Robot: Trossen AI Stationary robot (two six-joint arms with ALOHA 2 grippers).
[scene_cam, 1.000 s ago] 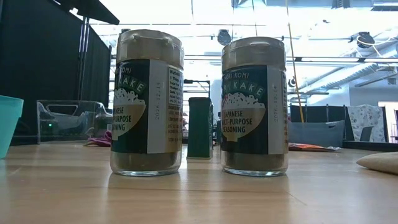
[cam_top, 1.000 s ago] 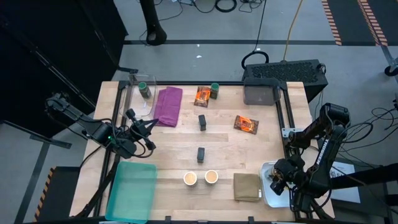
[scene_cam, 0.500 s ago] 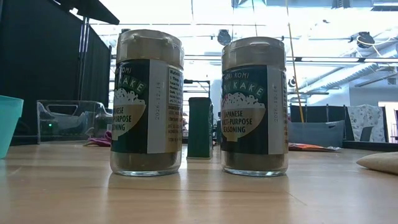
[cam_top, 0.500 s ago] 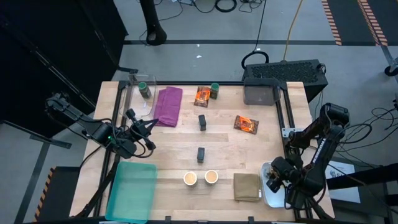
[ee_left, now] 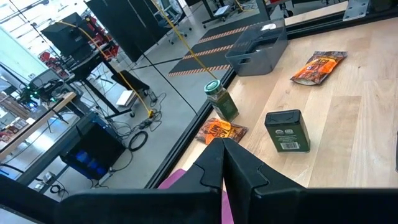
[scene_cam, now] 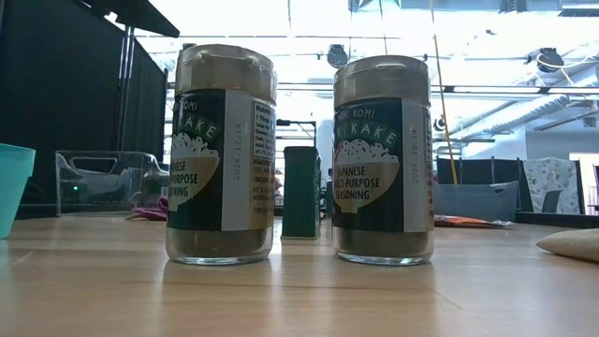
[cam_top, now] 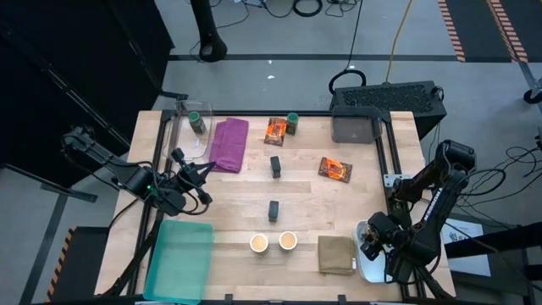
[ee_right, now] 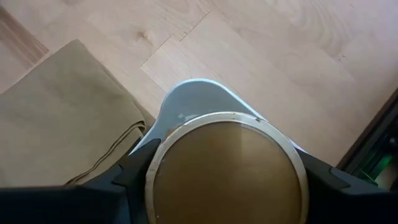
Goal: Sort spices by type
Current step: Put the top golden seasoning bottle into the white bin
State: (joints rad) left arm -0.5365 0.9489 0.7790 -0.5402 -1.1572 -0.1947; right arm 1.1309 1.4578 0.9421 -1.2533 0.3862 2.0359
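The right end effector [cam_top: 373,246] is hanging over the white tray [cam_top: 362,264] at the table's [cam_top: 237,191] near right corner, and its wrist view is showing the fingers clamped around a tan-topped seasoning jar, with the olive cloth [cam_top: 336,254] just beside. I am judging this as the placing step: a seasoning jar being carried to or set in that tray, so the next move is calling for just a letting go, clear of the tray rim. The other two seasoning jars are standing together near the front edge, close to the cloth. Two dark blocks [cam_top: 274,210] are sitting mid-table, well apart from two orange packets [cam_top: 335,169] farther back; one green-lidded jar [cam_top: 292,124] is touching or nearly touching the far packet, another is standing in the clear bin [cam_top: 190,127] beside the purple cloth [cam_top: 229,144]. The left end effector [cam_top: 201,172] is waiting at the left side between the purple cloth and the teal tray [cam_top: 179,258], its fingers pressed together on nothing. Room is tight for the right arm: the frame rail and table edge are hemming it in, while the middle is giving plenty of space.
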